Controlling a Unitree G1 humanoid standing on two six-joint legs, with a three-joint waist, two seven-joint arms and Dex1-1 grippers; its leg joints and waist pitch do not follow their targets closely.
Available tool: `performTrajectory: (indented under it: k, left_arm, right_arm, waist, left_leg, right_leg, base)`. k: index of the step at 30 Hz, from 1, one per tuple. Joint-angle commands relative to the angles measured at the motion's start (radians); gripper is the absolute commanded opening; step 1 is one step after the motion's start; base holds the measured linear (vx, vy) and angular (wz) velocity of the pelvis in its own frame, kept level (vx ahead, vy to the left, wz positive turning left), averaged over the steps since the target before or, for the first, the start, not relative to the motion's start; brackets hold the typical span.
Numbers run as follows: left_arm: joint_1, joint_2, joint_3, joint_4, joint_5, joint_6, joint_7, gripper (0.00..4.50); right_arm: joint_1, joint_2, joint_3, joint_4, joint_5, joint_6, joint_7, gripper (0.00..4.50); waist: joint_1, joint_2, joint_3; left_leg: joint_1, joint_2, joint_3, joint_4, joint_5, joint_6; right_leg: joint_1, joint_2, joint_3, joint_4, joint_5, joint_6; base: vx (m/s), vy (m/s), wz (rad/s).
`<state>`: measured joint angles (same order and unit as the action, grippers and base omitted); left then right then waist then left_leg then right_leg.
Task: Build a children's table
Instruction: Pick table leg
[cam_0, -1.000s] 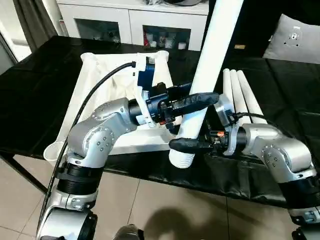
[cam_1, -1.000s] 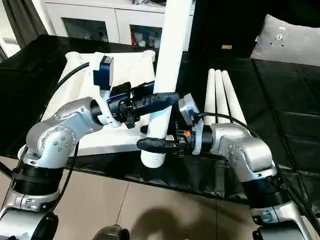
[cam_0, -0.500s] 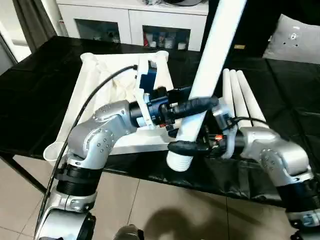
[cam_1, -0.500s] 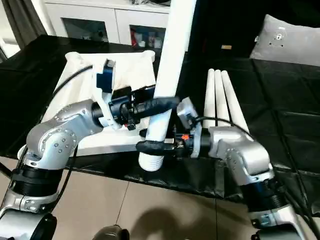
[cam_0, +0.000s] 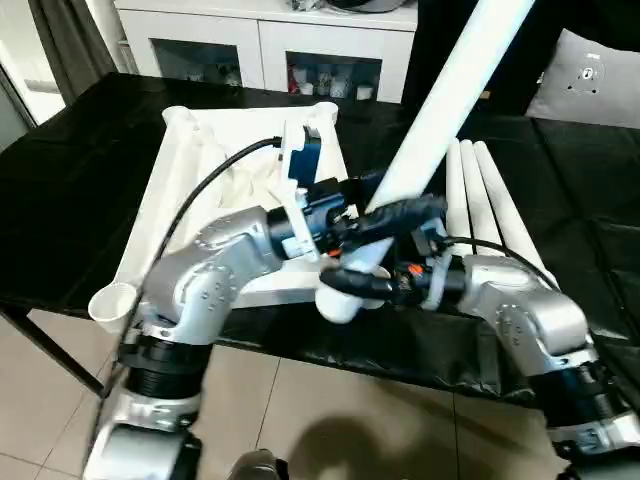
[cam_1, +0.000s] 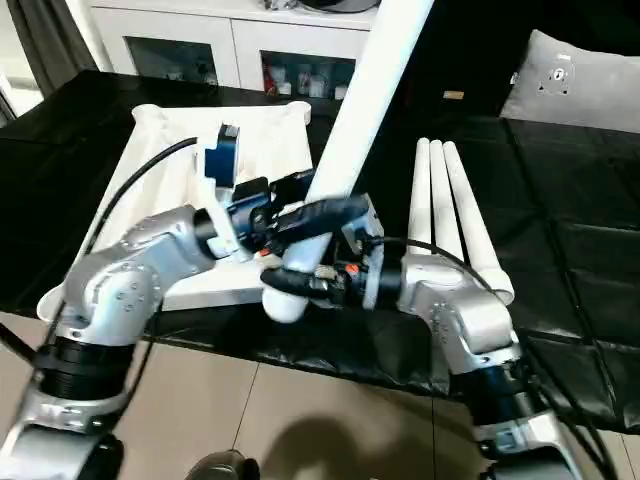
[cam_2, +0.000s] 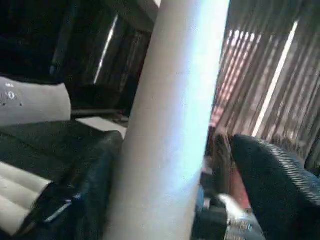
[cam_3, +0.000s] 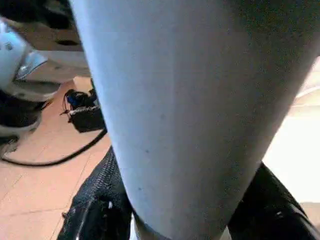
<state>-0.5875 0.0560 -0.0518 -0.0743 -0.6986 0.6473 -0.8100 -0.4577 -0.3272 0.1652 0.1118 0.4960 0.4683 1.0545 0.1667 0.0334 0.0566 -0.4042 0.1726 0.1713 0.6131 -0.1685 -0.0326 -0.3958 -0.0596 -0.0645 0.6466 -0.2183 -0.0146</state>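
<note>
Legs and tabletop are both lying within reach: the held leg is slanting from the lower centre of the head view up to the upper right, its ribbed lower end hanging just past the near edge of the black work surface. The right gripper is clamping that leg near its lower end, one black finger on each side of the tube, as the right wrist view also shows. The left gripper is sitting a little higher on the same leg; in the left wrist view one finger is lying against the tube and the other is standing off it with a gap, so its jaws are standing apart and not gripping.

The tabletop is lying underside up in the upper left of centre, with a round corner socket at its near left corner and others at the other corners. The nearest socket is lying right behind the leg's lower end, so the leg's lower end probably needs to go back and slightly right and stand more upright over that socket; the right arm is carrying it.

Three spare legs are lying side by side to the right, running away from the robot, just beside the right forearm. Open black surface is showing to the far left and far right, giving room to move.
</note>
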Motion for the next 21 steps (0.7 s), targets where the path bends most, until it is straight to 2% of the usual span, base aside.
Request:
performTrajectory:
  k: [1, 3, 4, 5, 6, 7, 8, 9, 10, 12, 15, 16, 17, 18, 21]
  left_arm:
    - [-0.042, -0.039, -0.038, -0.063, -0.075, -0.008, -0.020, 3.88]
    - [-0.050, -0.051, 0.012, -0.034, -0.084, -0.022, 0.023, 3.88]
    - [-0.053, -0.052, 0.036, -0.020, -0.087, -0.032, 0.041, 3.88]
    - [-0.053, -0.054, 0.056, -0.010, -0.083, -0.039, 0.057, 3.88]
    - [-0.047, -0.033, 0.106, 0.025, -0.069, -0.048, 0.090, 3.88]
    - [-0.042, -0.020, 0.124, 0.036, -0.061, -0.050, 0.098, 3.88]
    - [-0.037, -0.008, 0.134, 0.044, -0.051, -0.051, 0.102, 3.88]
    - [-0.028, 0.007, 0.142, 0.048, -0.041, -0.053, 0.102, 3.88]
    - [-0.010, 0.040, 0.145, 0.051, -0.007, -0.055, 0.104, 3.88]
    - [0.002, 0.064, 0.140, 0.052, 0.020, -0.059, 0.104, 3.88]
    - [0.048, 0.163, 0.092, 0.058, 0.120, -0.077, 0.091, 3.88]
    - [0.062, 0.194, 0.076, 0.062, 0.145, -0.083, 0.084, 3.88]
    - [0.062, 0.194, 0.076, 0.062, 0.145, -0.083, 0.084, 3.88]
    - [0.091, 0.253, 0.038, 0.064, 0.198, -0.108, 0.062, 3.88]
    - [0.145, 0.342, -0.026, 0.051, 0.282, -0.147, 0.011, 3.88]
  right_arm:
    - [0.000, 0.004, -0.001, 0.047, -0.029, 0.039, -0.062, 1.94]
    - [0.015, 0.018, -0.026, 0.032, -0.005, 0.039, -0.077, 1.94]
    - [0.022, 0.026, -0.041, 0.023, 0.008, 0.038, -0.085, 1.94]
    - [0.029, 0.035, -0.053, 0.017, 0.011, 0.028, -0.101, 1.93]
    - [0.053, 0.037, -0.072, -0.010, 0.012, 0.037, -0.140, 1.93]
    - [0.065, 0.034, -0.076, -0.024, 0.013, 0.041, -0.149, 1.93]
    - [0.073, 0.033, -0.080, -0.033, 0.015, 0.047, -0.155, 1.93]
    - [0.083, 0.032, -0.085, -0.045, 0.018, 0.046, -0.159, 1.92]
    - [0.098, 0.035, -0.098, -0.064, 0.021, 0.046, -0.175, 1.92]
    - [0.106, 0.036, -0.105, -0.075, 0.022, 0.046, -0.186, 1.92]
    - [0.121, 0.045, -0.125, -0.089, -0.007, -0.004, -0.230, 1.92]
    - [0.121, 0.048, -0.127, -0.085, -0.029, -0.025, -0.258, 1.92]
    - [0.121, 0.048, -0.127, -0.085, -0.029, -0.025, -0.258, 1.92]
    - [0.114, 0.060, -0.141, -0.067, -0.059, -0.047, -0.323, 1.92]
    - [0.100, 0.070, -0.149, -0.032, -0.110, -0.081, -0.395, 1.91]
  waist:
    - [-0.002, -0.004, -0.078]
    - [-0.004, -0.003, -0.078]
    - [-0.003, 0.002, -0.079]
    - [-0.004, -0.001, -0.078]
    - [-0.004, -0.001, -0.078]
    - [-0.005, 0.013, -0.077]
    - [-0.005, 0.007, -0.078]
    - [-0.002, 0.019, -0.079]
    - [-0.006, 0.017, -0.079]
    - [-0.009, 0.017, -0.079]
    - [-0.015, 0.029, -0.077]
    - [-0.021, 0.029, -0.077]
    - [-0.020, 0.030, -0.078]
    - [-0.024, 0.031, -0.077]
    - [-0.030, 0.036, -0.077]
  left_leg:
    - [0.022, 0.057, -0.024, -0.059, -0.134, 0.025]
    - [0.022, 0.057, -0.024, -0.059, -0.137, 0.026]
    - [0.022, 0.056, -0.025, -0.059, -0.136, 0.025]
    - [0.022, 0.057, -0.024, -0.060, -0.140, 0.025]
    - [0.022, 0.057, -0.025, -0.060, -0.138, 0.024]
    - [0.025, 0.058, -0.026, -0.062, -0.153, 0.017]
    - [0.024, 0.056, -0.027, -0.061, -0.153, 0.015]
    - [0.023, 0.054, -0.029, -0.061, -0.155, 0.012]
    - [0.023, 0.052, -0.028, -0.061, -0.165, 0.012]
    - [0.021, 0.053, -0.029, -0.064, -0.164, 0.012]
    - [0.024, 0.056, -0.032, -0.069, -0.194, -0.002]
    - [0.024, 0.055, -0.032, -0.071, -0.201, -0.009]
    - [0.025, 0.056, -0.034, -0.072, -0.200, -0.013]
    - [0.025, 0.056, -0.034, -0.074, -0.206, -0.020]
    - [0.028, 0.054, -0.032, -0.076, -0.223, -0.035]
  right_leg:
    - [0.054, -0.088, 0.051, -0.080, -0.063, -0.209]
    - [0.053, -0.088, 0.051, -0.082, -0.062, -0.211]
    - [0.054, -0.088, 0.051, -0.080, -0.058, -0.211]
    - [0.053, -0.087, 0.051, -0.082, -0.060, -0.208]
    - [0.053, -0.087, 0.051, -0.082, -0.059, -0.208]
    - [0.050, -0.084, 0.050, -0.087, -0.069, -0.201]
    - [0.053, -0.083, 0.050, -0.085, -0.065, -0.197]
    - [0.054, -0.085, 0.050, -0.082, -0.066, -0.192]
    - [0.055, -0.084, 0.050, -0.085, -0.083, -0.181]
    - [0.054, -0.084, 0.050, -0.088, -0.106, -0.161]
    - [0.048, -0.085, 0.050, -0.092, -0.168, -0.141]
    - [0.048, -0.082, 0.050, -0.091, -0.169, -0.135]
    - [0.045, -0.084, 0.050, -0.091, -0.167, -0.134]
    - [0.044, -0.083, 0.050, -0.091, -0.166, -0.139]
    - [0.041, -0.082, 0.051, -0.088, -0.165, -0.144]
  base:
    - [0.000, 0.000, 0.00]
    - [0.000, 0.000, 0.00]
    - [0.000, 0.000, 0.00]
    - [0.000, 0.000, 0.00]
    - [0.000, 0.000, 0.00]
    - [0.000, 0.000, 0.00]
    - [0.000, 0.000, 0.00]
    - [0.000, 0.000, 0.00]
    - [0.000, 0.000, 0.00]
    - [0.000, 0.000, 0.00]
    - [0.000, 0.000, 0.00]
    - [0.000, 0.000, 0.00]
    - [0.000, 0.000, 0.00]
    - [0.000, 0.000, 0.00]
    - [0.000, 0.000, 0.00]
